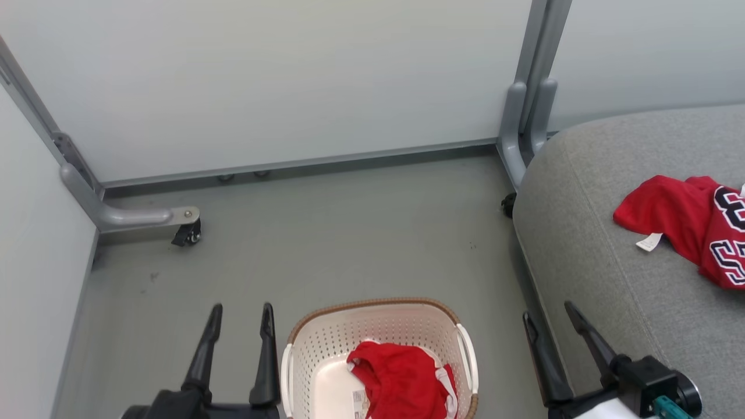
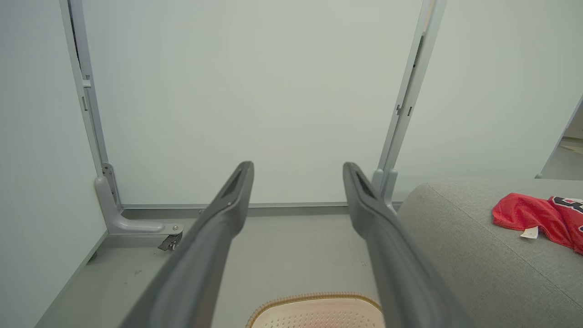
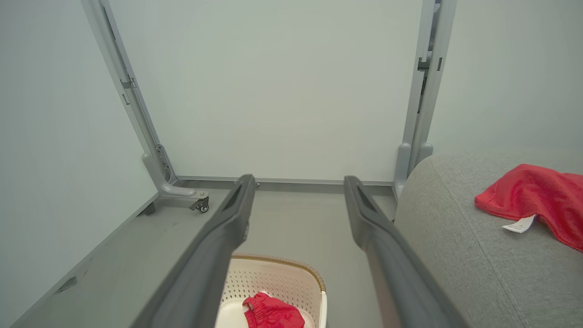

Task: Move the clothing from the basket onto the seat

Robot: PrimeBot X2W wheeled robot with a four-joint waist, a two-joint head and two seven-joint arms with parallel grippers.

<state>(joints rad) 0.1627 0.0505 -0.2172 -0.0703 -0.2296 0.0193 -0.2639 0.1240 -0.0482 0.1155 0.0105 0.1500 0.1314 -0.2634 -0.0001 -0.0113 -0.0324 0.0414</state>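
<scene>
The left gripper (image 1: pixel 242 308) and right gripper (image 1: pixel 548 311) both hang with fingers spread and empty, the basket (image 1: pixel 372 302) on the floor (image 1: pixel 349 233) between them holding the red shorts (image 1: pixel 401 378), the red jersey (image 1: pixel 687 221) lying on the seat (image 1: pixel 582 244) beyond the right gripper's right side.

Jersey (image 1: pixel 675 215) cut off at right edge, basket (image 1: pixel 372 303) near end cropped below, garment tag (image 1: pixel 649 241) print unreadable
</scene>
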